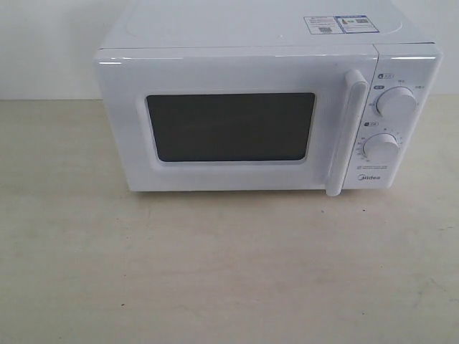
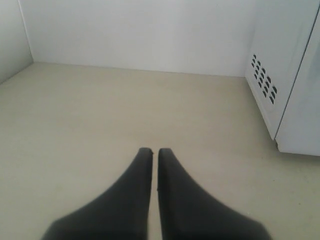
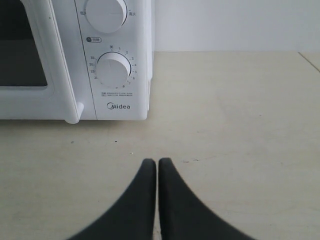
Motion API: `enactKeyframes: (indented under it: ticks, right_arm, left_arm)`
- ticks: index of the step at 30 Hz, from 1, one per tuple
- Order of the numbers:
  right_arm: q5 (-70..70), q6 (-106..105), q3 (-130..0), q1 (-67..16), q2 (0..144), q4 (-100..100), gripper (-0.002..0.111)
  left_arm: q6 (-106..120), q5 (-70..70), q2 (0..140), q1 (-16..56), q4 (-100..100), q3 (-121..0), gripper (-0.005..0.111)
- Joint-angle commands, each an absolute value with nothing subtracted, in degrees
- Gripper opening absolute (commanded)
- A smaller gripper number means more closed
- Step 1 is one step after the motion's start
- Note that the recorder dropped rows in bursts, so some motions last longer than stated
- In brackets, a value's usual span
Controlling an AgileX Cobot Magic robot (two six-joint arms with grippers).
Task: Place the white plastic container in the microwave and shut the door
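Observation:
The white microwave stands at the back of the beige table, its door shut, dark window facing me, tall white handle at the door's right. The white plastic container shows in no view. My left gripper is shut with nothing in it, low over bare table beside the microwave's vented side wall. My right gripper is shut and empty too, a short way in front of the microwave's dial panel and Midea logo. Neither gripper appears in the exterior view.
Two round dials sit on the microwave's right panel, stickers on its top. A white wall closes the back of the table. Beige tabletop stretches in front of the microwave.

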State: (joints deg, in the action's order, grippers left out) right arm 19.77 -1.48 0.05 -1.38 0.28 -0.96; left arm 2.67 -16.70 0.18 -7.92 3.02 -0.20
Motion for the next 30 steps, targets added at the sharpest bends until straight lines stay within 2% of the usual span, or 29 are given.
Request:
enactKeyframes:
  ticks: [1,8,18,30]
  right_arm:
    - [19.36,-1.63,0.00,-1.11,0.00,-1.13,0.000]
    - [19.36,-1.63,0.00,-1.11,0.00,-1.13,0.000]
    - [19.36,-1.63,0.00,-1.11,0.00,-1.13,0.000]
    - [19.36,-1.63,0.00,-1.11,0.00,-1.13,0.000]
  left_arm:
    - [2.13,-16.90,0.00,-8.04,3.85,0.00,0.004]
    - [2.13,-16.90,0.00,-7.78,4.78,0.00,0.004]
    - [2.31,-16.90,0.00,-1.49,5.14,0.00,0.004]
    - [2.62,-16.90,0.00,-1.48,5.02,0.00,0.004]
